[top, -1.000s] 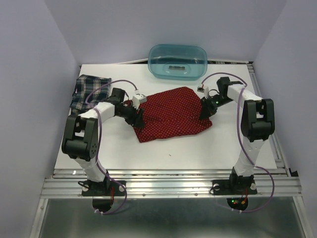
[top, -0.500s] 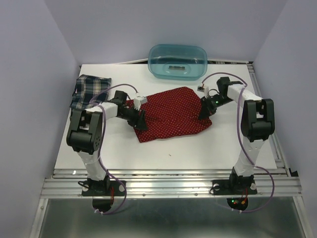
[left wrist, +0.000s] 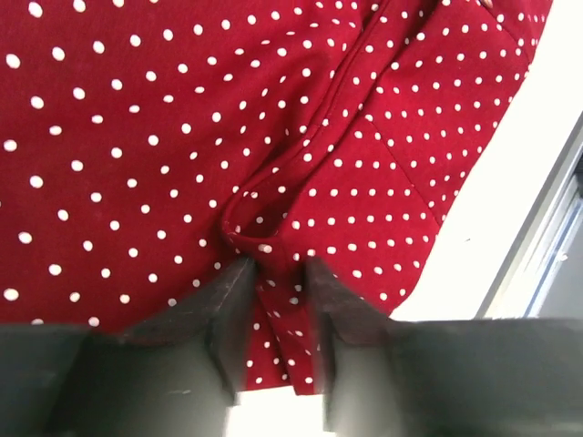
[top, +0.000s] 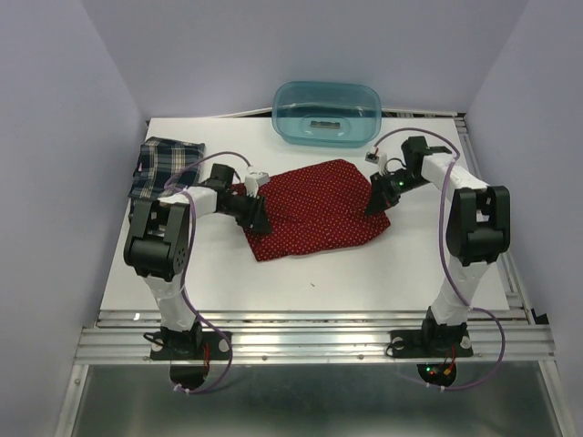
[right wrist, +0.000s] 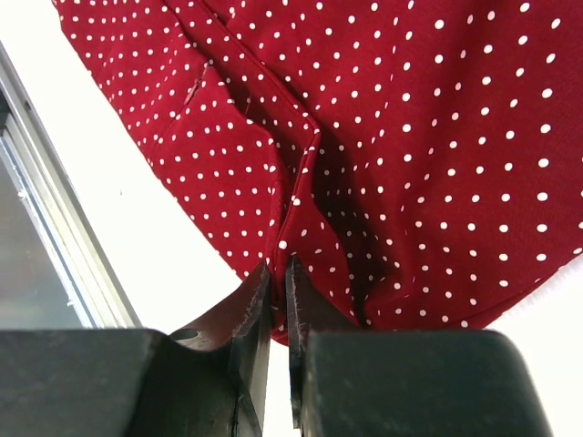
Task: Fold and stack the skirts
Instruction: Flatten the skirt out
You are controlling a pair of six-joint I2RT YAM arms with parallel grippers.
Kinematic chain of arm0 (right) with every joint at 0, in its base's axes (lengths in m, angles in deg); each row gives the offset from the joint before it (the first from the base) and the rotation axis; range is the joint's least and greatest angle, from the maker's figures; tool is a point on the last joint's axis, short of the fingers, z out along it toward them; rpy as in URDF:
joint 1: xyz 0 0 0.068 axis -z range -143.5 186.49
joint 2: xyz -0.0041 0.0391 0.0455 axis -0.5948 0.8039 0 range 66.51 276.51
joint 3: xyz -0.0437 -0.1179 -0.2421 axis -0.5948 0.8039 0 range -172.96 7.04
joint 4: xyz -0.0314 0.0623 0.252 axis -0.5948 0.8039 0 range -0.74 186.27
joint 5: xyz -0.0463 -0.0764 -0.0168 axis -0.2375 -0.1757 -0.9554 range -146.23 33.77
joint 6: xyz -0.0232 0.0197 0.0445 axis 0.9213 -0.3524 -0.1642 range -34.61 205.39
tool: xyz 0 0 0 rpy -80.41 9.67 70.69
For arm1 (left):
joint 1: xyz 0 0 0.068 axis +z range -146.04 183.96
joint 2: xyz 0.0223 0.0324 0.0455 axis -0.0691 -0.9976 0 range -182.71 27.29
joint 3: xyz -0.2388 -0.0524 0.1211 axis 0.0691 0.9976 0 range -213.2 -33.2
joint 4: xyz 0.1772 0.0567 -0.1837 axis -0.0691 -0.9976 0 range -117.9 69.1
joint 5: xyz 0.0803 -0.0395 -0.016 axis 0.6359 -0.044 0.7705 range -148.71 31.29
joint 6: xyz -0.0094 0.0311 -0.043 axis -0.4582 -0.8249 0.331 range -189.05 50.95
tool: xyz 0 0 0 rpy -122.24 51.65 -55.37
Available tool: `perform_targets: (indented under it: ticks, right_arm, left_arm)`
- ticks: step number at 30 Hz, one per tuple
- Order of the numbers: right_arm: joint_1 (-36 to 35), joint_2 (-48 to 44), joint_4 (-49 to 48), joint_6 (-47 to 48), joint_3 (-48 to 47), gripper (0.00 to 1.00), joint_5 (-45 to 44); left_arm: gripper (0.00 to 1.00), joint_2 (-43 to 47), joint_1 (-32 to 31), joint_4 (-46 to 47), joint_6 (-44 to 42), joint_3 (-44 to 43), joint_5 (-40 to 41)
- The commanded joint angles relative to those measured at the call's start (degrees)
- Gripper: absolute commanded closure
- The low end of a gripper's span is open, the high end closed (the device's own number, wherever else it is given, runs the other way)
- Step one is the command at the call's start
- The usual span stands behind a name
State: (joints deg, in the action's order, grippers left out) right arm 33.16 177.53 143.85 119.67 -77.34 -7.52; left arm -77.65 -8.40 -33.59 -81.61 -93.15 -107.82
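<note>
**Red Dots, Dark Plaid, Teal Plastic**

The red skirt (top: 319,211) is deep red all over, scattered with tiny white dots. Both wrist views show the same even dotting across its folds and seams. The plaid skirt (top: 164,167) is dark navy and green, crossed by white and tan stripes. The tub (top: 328,114) is translucent teal. The table (top: 364,264) is plain white, with a silver metal rail (top: 319,341) along its near edge. The left arm (top: 196,202) and right arm (top: 455,173) are white with black joints. The left gripper (left wrist: 276,278) and right gripper (right wrist: 277,273) are dark grey. The walls (top: 55,137) are pale lavender.
</note>
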Motion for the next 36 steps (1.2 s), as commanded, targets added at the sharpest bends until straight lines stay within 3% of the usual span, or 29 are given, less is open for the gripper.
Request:
perform_targets:
  ticks: [1,3,10,17,27,31,36]
  right_arm:
    - [0.0,-2.2,-1.6,-1.9,-3.1,0.99,1.7]
    - [0.0,-3.1,-2.0,-3.3,-4.6,0.99,1.3]
    - [0.0,-11.5,-7.0,-12.8,-12.6,0.99,-5.9]
    - [0.0,-25.4,-22.8,-25.0,-18.7,0.99,-17.7]
    - [0.0,-43.4,-23.0,-30.3,-18.6,0.99,-16.5]
    - [0.0,-47.1,-23.0,-30.9,-16.5,0.99,-16.4]
    - [0.0,-45.2,-24.8,-28.8,-10.8,0.99,-20.0]
  left_arm:
    - [0.82,0.4,0.3,0.9,0.8,-1.8,-2.9]
    - [1.00,1.9,0.5,-0.4,-0.4,-2.7,-3.1]
    - [1.00,15.9,6.6,-2.0,-0.2,-10.2,3.5]
    - [1.00,38.6,6.8,2.0,-2.5,-13.0,15.8]
    - [1.00,65.6,6.7,-1.0,-4.4,-9.2,16.2]
    - [1.00,68.0,6.7,-4.0,-3.9,-9.2,16.1]
    - [1.00,64.3,6.7,-4.8,-4.1,-6.2,14.6]
